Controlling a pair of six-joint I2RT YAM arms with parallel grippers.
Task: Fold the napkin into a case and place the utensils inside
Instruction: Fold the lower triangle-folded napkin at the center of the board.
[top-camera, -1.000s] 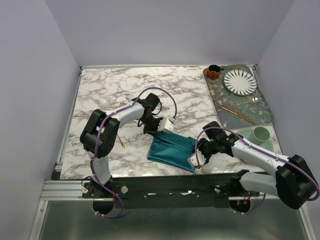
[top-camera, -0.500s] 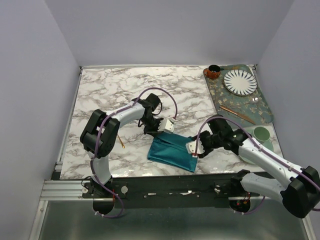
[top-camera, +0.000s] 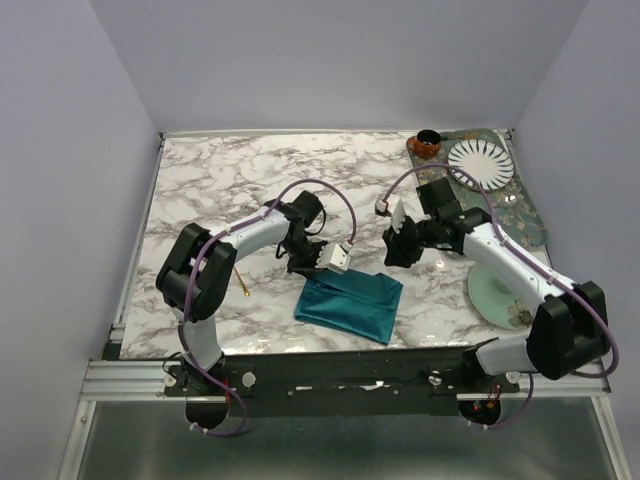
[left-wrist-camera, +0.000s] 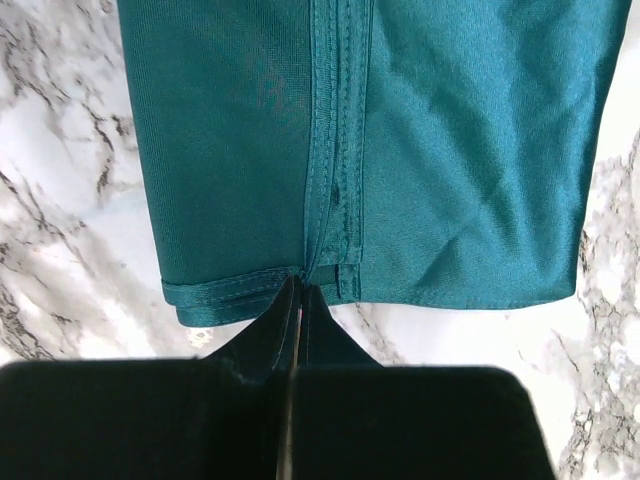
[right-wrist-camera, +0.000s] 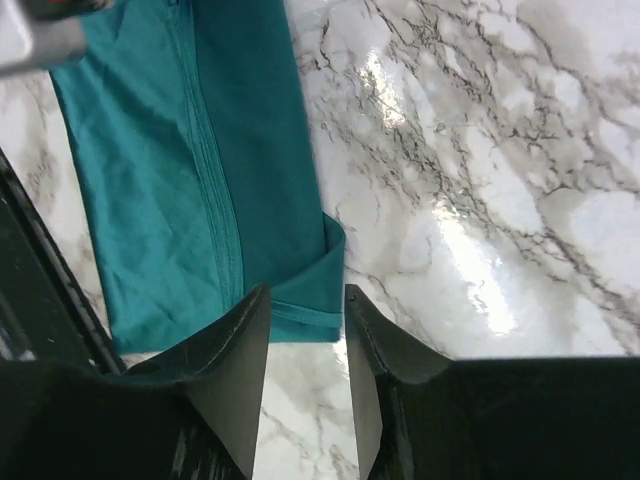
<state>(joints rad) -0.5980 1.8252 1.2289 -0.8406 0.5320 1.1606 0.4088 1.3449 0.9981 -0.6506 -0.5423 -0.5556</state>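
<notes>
1. Up and clear of the cloth, the right gripper (top-camera: 398, 240) has swung from the napkin's lower-right corner to just above its upper-right edge, at the centre of the top view. Its fingers are spread, with nothing between them.
2. Opposite, the left gripper (left-wrist-camera: 300, 292) has kept its post. Its fingers are pressed together, their tips touching the hem of the napkin (top-camera: 348, 305) where two flaps meet. Whether any cloth is caught between them cannot be told.
3. Lower centre of the top view, the napkin lies on the desk (top-camera: 230, 180) as a folded band, both flaps meeting in a seam down its middle.
4. At the centre of the right wrist view, one corner of a flap curls up off the marble.
5. Left of the napkin and well apart from it, the gold utensil (top-camera: 241, 283) waits on the desk beside the left arm. The second utensil cannot be made out.
6. The case looks shaped but not yet settled. The fold would go best with the left tips kept on the seam as an anchor. The right gripper should come in low and press the curled corner flat. Any pull should run along the seam, not across it, so the flaps stay shut.
</notes>
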